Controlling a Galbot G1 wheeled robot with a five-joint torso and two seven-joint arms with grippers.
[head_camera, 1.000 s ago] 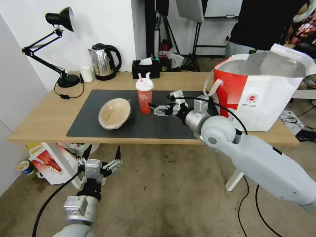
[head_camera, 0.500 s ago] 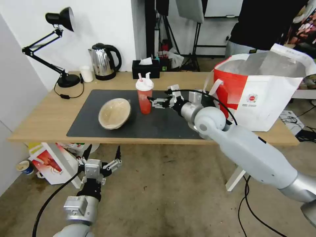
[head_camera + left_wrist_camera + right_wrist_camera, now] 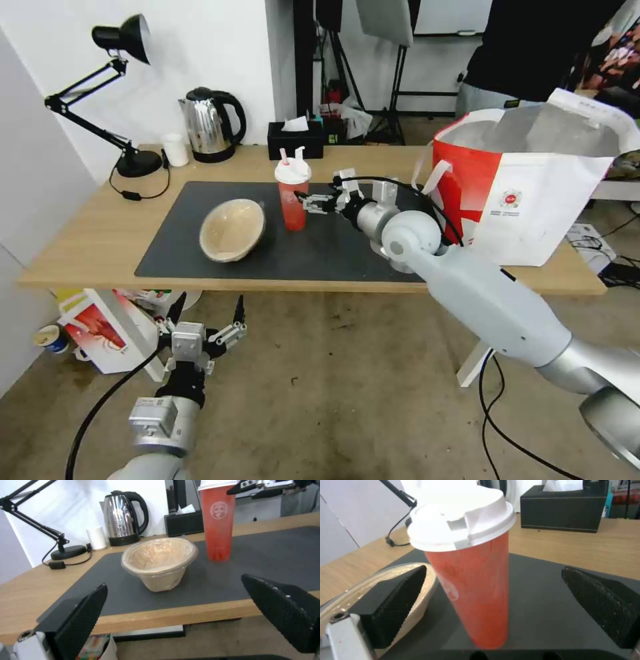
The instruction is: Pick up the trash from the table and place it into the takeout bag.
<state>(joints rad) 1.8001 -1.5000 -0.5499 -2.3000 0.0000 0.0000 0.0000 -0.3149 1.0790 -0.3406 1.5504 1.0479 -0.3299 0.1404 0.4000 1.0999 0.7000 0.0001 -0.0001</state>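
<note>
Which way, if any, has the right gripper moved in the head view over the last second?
Yes. The right gripper has moved toward the red drink cup, which stands unmoved on the dark mat; its open fingers now reach the cup's side.

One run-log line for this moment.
right gripper: open, fingers either side of red drink cup | left gripper: open, below table edge | paper bowl: on mat

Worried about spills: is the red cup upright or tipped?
Upright: the red cup stands on its base on the mat, lid on top.
</note>
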